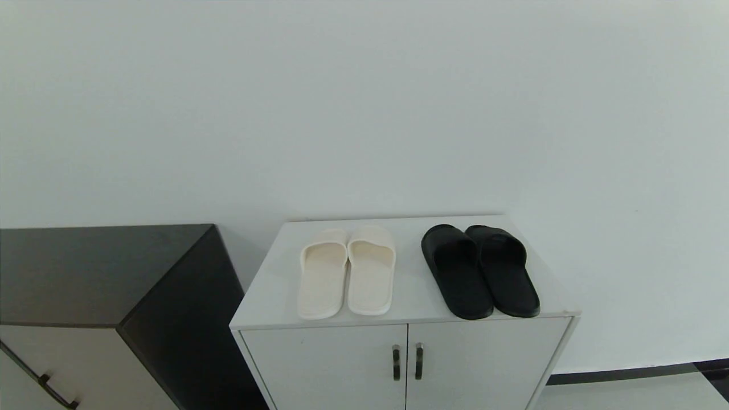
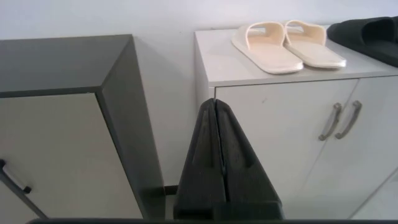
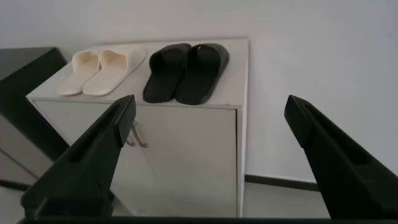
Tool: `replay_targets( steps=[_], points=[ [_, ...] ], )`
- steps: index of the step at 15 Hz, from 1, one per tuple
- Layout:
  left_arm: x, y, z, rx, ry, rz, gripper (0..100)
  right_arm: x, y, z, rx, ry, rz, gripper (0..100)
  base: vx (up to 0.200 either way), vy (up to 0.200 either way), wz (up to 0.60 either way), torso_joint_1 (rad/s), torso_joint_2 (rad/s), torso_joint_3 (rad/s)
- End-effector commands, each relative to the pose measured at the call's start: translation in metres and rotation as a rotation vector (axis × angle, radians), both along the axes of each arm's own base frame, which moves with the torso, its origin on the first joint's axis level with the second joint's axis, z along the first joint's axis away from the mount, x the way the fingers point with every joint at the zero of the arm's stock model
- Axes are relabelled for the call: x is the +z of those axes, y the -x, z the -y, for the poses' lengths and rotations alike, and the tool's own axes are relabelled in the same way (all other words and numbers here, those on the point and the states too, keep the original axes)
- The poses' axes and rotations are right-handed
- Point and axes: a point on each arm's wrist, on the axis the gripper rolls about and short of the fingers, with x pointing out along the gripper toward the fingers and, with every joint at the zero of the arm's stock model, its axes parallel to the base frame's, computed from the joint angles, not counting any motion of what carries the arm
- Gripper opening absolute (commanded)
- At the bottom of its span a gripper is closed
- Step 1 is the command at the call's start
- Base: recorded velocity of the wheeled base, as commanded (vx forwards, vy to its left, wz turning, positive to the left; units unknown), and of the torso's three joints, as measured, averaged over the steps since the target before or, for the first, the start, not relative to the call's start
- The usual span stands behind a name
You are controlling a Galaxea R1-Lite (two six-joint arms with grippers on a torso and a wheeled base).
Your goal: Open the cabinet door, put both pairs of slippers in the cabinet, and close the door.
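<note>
Dark cabinet at far left against the wall, black top and side, pale front with a dark bar handle low on it. Left gripper clenched, its two fingers pressed flat together with nothing between them. In its wrist view it lines up with the left edge of the white cabinet front, apart from it. The cabinet stands just beside the dark cabinet, a narrow gap between them, back to the wall. Both doors are shut, left door and right door meeting at the middle. Two upright dark handles sit side by side at that seam. On the cabinet top, left half: cream pair, the two slippers touching along their length, toes toward the wall, heels near the front edge. Right half: black pair, also touching, angled slightly, heels close to the front right corner. The pairs lie apart with bare top between them. Right of the cabinet, pale floor with a dark baseboard along the wall. Right gripper released, fingers spread wide and holding nothing. The cabinet front shows between them, and the gripper is clear of it.
</note>
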Motion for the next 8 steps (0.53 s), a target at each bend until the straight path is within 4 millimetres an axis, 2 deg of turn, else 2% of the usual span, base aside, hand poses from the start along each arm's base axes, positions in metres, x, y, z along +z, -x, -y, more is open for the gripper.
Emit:
replay_targets(
  steps=[1, 2, 3, 5, 8],
  points=[
    [0.000, 0.000, 0.000, 0.000, 0.000, 0.000, 0, 0.010, -0.073, -0.012, 0.098, -0.054, -0.204, 100, 0.000, 0.000, 0.00, 0.000, 0.00, 0.000],
    [0.000, 0.000, 0.000, 0.000, 0.000, 0.000, 0, 0.011, -0.082, -0.015, 0.105, -0.046, -0.233, 100, 0.000, 0.000, 0.00, 0.000, 0.00, 0.000],
    [0.000, 0.000, 0.000, -0.002, -0.004, 0.000, 0, 0.008, -0.111, -0.030, 0.059, 0.006, -0.304, 100, 0.000, 0.000, 0.00, 0.000, 0.00, 0.000],
    [0.000, 0.000, 0.000, -0.002, -0.004, 0.000, 0, 0.006, -0.137, -0.067, 0.081, 0.005, -0.314, 100, 0.000, 0.000, 0.00, 0.000, 0.00, 0.000],
    [0.000, 0.000, 0.000, -0.002, -0.003, 0.000, 0, 0.003, -0.185, -0.098, 0.068, 0.011, -0.309, 100, 0.000, 0.000, 0.00, 0.000, 0.00, 0.000]
  ],
)
